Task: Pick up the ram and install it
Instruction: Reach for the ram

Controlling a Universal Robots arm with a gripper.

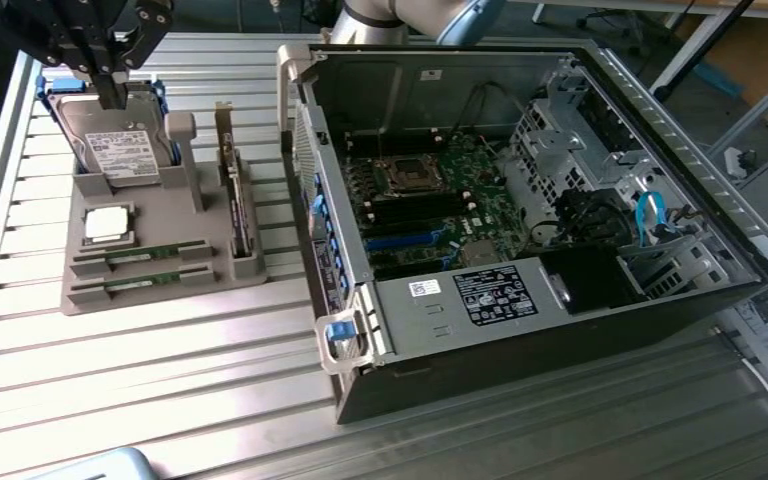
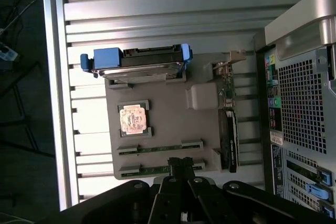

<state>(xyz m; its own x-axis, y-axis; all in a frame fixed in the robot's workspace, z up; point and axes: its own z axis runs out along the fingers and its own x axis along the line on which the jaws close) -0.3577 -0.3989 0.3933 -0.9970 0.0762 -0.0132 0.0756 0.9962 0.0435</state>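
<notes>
Hanging high over the gray holder (image 1: pixel 157 215), the gripper (image 1: pixel 113 98) is pointing straight down. Its two fingers are pressing tight together and are carrying nothing.

Down below the gripper, two slim green sticks are lying side by side in the holder. The first ram stick (image 1: pixel 140 254) is sitting just beside the square silver chip (image 1: pixel 107 222). The second ram stick (image 1: pixel 137 285) is sitting one row over. In the wrist view it looks to be the one straight under the fingertips.

Both sticks seem to be standing on their long edge in little slots. I think that is so thin fingers can come down and pinch the top edge.

A hard drive (image 1: pixel 120 150) with blue rails is also standing below the gripper, on the far side of the chip from the sticks. A tall dark card (image 1: pixel 237 205) is standing near the ends of the sticks. Each thing is sitting in its own spot, so nothing is bumping.

Off to the gripper's side, well apart, the computer case (image 1: pixel 518 380) is lying with its open side up. I think that is so an arm can reach down to the green board (image 1: pixel 478 195) inside. Neither stick is sitting in the case yet.
</notes>
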